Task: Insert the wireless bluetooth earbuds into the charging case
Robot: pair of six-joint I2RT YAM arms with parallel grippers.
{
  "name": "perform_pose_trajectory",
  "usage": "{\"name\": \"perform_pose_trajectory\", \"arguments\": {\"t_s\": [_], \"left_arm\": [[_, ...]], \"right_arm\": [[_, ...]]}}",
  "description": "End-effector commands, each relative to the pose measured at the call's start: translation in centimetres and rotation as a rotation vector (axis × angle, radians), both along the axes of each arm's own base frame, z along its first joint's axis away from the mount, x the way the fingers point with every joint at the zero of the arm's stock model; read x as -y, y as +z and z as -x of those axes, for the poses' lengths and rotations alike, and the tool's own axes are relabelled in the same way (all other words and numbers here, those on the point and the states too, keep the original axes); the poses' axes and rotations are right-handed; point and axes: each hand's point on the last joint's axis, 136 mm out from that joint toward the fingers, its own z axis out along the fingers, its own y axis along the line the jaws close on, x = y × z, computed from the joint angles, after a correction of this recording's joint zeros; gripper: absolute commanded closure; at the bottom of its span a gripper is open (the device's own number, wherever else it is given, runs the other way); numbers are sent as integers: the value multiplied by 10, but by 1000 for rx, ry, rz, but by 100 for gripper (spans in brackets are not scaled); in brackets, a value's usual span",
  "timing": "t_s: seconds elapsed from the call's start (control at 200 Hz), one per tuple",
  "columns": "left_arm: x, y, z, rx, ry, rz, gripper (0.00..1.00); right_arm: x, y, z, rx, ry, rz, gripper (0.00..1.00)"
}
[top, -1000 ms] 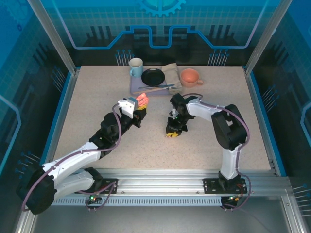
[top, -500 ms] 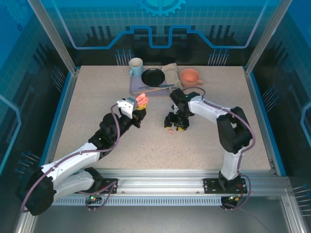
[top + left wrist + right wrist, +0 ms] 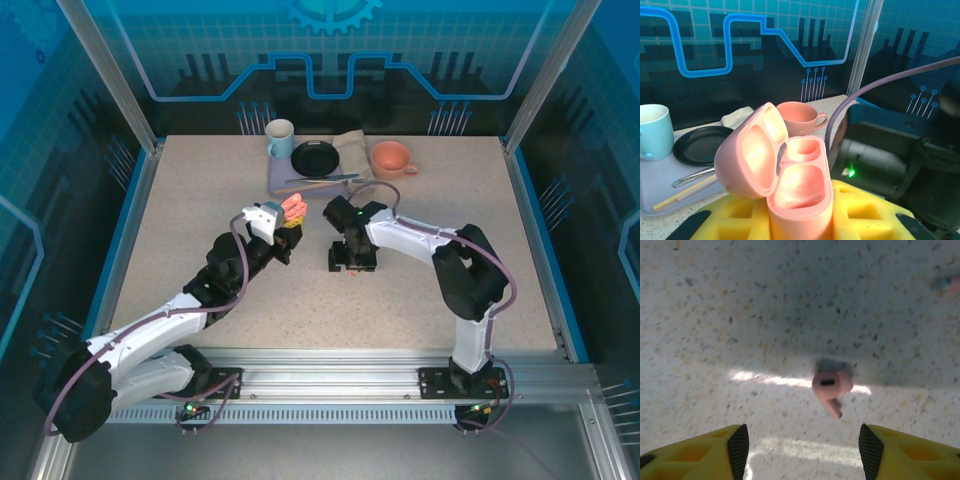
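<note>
My left gripper (image 3: 288, 216) is raised above the table and shut on the salmon-pink charging case (image 3: 801, 186). The case's lid (image 3: 751, 152) is flipped open and both wells look empty. In the right wrist view one salmon-pink earbud (image 3: 831, 386) lies loose on the speckled table, stem pointing toward the camera. My right gripper (image 3: 803, 446) hovers just over it, open, its black pads (image 3: 738, 444) well apart from the bud. From above, that gripper (image 3: 350, 262) points down at the table middle, just right of the case. A blurred pink bit (image 3: 951, 284) lies at the edge; I cannot tell what it is.
At the back stand a light blue mug (image 3: 280, 138), a black plate (image 3: 315, 158), a folded cloth (image 3: 353, 148) and a pink cup (image 3: 390, 158). A grey tray (image 3: 285, 183) holds the plate, chopsticks and a spoon.
My right gripper's jaws have opened and the arm has shifted left toward the case. The pink earbud now lies free on the table. The left arm has not moved.
</note>
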Motion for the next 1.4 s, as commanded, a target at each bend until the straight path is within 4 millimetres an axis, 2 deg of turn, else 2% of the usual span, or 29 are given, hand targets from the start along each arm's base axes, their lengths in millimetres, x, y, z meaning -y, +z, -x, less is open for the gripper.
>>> {"name": "perform_pose_trajectory", "arguments": {"t_s": [0.0, 0.205, 0.35, 0.595, 0.755, 0.96, 1.236, 1.396], "left_arm": [[2, 13, 0, 22, -12, 42, 100], [2, 12, -1, 20, -11, 36, 100], [3, 11, -2, 20, -13, 34, 100], [4, 11, -4, 21, -11, 35, 100], [6, 10, -4, 18, -15, 36, 100], [7, 10, -4, 16, -22, 34, 100], [8, 10, -3, 12, -30, 31, 100], [10, 7, -1, 8, -43, 21, 100]], "right_arm": [[13, -11, -3, 9, 24, 112, 39], [5, -23, -10, 4, 3, 105, 41], [4, -31, -14, -2, 1, 112, 47], [10, -38, -16, -5, -14, 123, 57], [16, -42, -17, -8, -25, 129, 57], [19, -44, -17, -12, -29, 132, 62], [26, -48, -16, -18, -37, 124, 75], [28, -36, -16, 14, -41, 97, 79]]}}
